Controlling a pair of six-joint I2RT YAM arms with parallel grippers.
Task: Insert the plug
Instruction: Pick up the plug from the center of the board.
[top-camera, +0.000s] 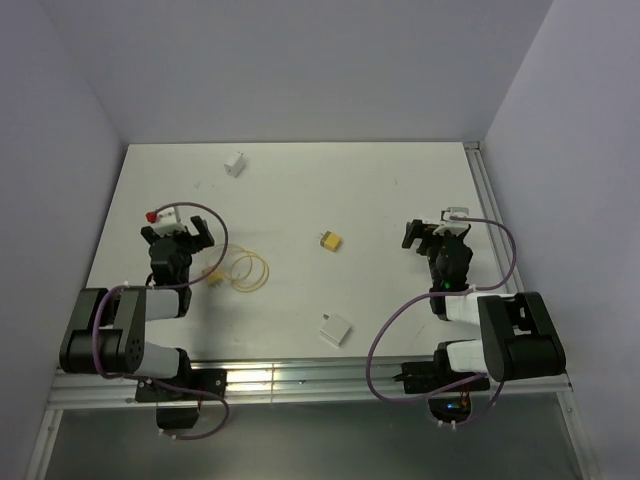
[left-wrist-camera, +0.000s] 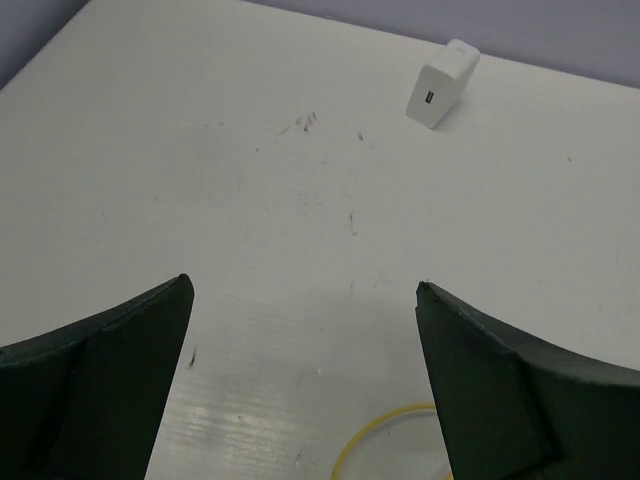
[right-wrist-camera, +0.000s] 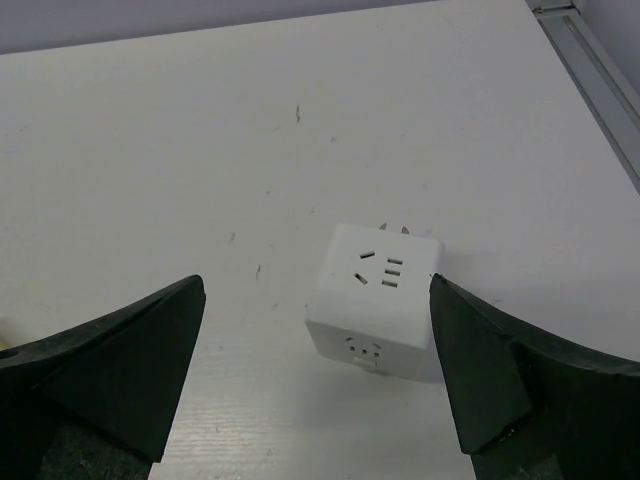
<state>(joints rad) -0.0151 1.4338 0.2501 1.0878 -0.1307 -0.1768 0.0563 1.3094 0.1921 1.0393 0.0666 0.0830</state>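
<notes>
One white table (top-camera: 400, 190) with a matte, faintly scuffed top fills most of the overhead view, its near edge a metal rail with both arm bases in view at it. The left arm (top-camera: 120, 330) and right arm (top-camera: 510, 335) are black-and-white housings, each trailing a purple cable. The left gripper (top-camera: 178, 232) is spread wide over bare tabletop, and its wrist view crops the dark wedge-shaped fingers (left-wrist-camera: 100, 380) at the bottom edge. The right gripper (top-camera: 438, 232) is likewise spread apart, its fingers (right-wrist-camera: 110, 360) cropped the same way. Between them sits the white socket cube (right-wrist-camera: 375, 300), a smooth, round-edged plastic block with slot holes on its upper face and on its near face. Small metal prongs peek over its far top edge, mostly hidden by the block. Its right corner meets the right finger in the wrist view; whether they touch cannot be told. From overhead the cube cannot be told apart from the white parts on that wrist. A white charger (left-wrist-camera: 441, 84) with one port on its end face lies far back on the left. A flat white adapter (top-camera: 335, 329) rests near the front rail between the arms, its details too small to read. A thin yellow cable (top-camera: 245, 270) loops beside the left arm, and the left wrist view shows only an arc of it. A small yellow connector (top-camera: 329, 241) lies near the centre.
</notes>
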